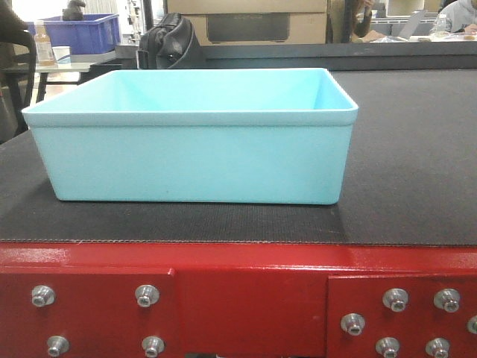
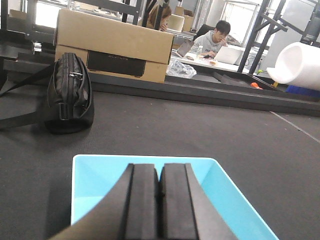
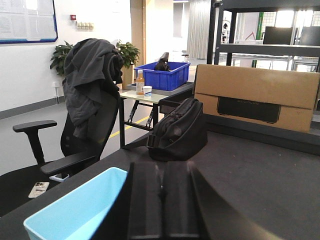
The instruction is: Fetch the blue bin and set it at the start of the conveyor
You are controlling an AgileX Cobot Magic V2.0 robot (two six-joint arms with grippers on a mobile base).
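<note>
Both tools, left (image 2: 160, 192) and right (image 3: 161, 197), pinched closed above blue bin (image 1: 194, 134) on conveyor start (image 1: 402, 149).

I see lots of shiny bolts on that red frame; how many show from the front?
10: two pairs on the left of the red frame, near and; six at right, near. More may lie beyond the picture's edges.
</note>
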